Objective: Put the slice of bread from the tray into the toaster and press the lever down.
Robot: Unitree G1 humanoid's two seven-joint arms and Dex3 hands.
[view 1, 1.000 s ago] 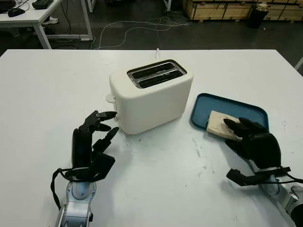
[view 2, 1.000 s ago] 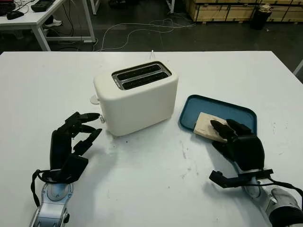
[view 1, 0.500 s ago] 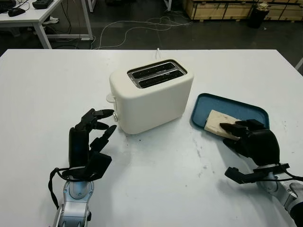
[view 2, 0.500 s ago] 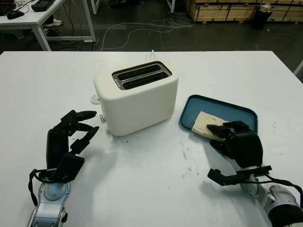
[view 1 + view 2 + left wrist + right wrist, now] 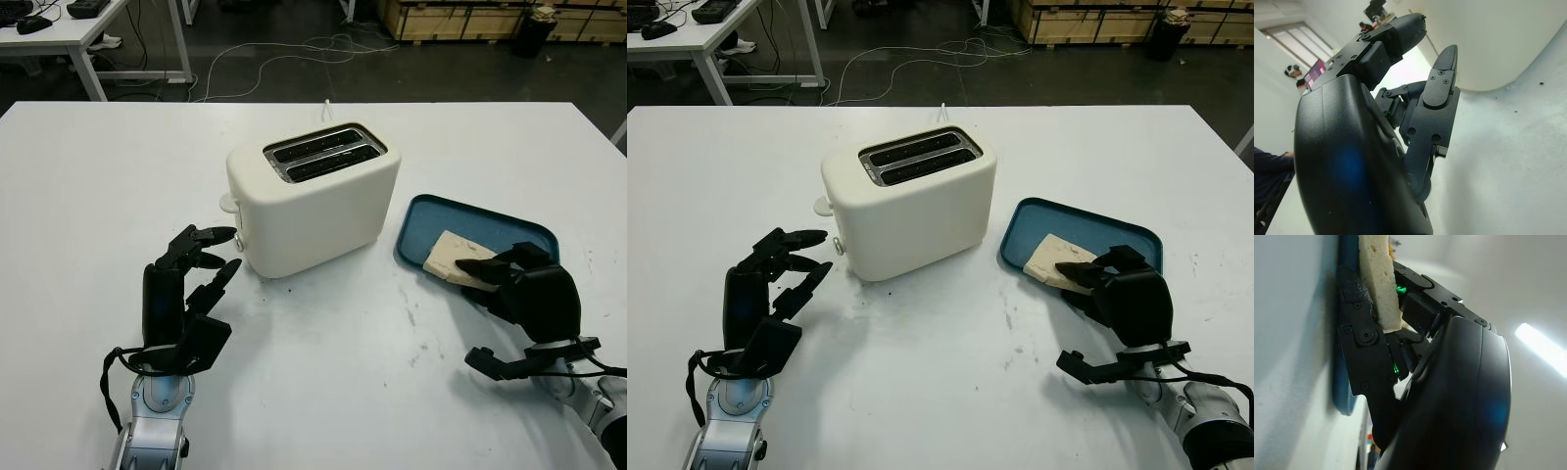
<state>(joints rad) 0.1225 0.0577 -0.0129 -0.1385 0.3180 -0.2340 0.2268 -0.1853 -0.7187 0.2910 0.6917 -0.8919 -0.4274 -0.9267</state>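
White tabletop (image 5: 98, 166) carries a cream two-slot toaster (image 5: 312, 196) near its middle, slots up, both slots w/ nothing in them. The toaster's lever knob (image 5: 227, 203) sticks out of the end facing the robot's left side, sitting high on that end. A thin white cord (image 5: 324, 102) runs off the far side of the toaster toward the table's back edge.

Just beside the toaster on the robot's right sits a blue tray (image 5: 509, 227), rim close to the toaster's base but apart from it. The slice of bread (image 5: 453, 253) is at the tray's near-left part, pale w/ a few dark flecks, its near end raised off the tray floor.

Right hand (image 5: 519, 289) is over the tray's near edge, black fingers (image 5: 1080, 272) clamped on the bread: in the right wrist view a lower finger (image 5: 1359, 333) sits under the slice (image 5: 1378, 279) and others press from the opposite face.

Left hand (image 5: 186, 289) is held roughly level above the near-left of the tabletop, holding nothing, partly curled, fingertips (image 5: 217, 235) pointing at the toaster's lever end, near it but not touching. Left wrist view shows the cream wall (image 5: 1508, 39) just past the fingers (image 5: 1442, 83).

Beyond the table: dark floor w/ loose cables (image 5: 294, 54), another white desk (image 5: 69, 34) at far left, wooden crates (image 5: 460, 18) at far right.
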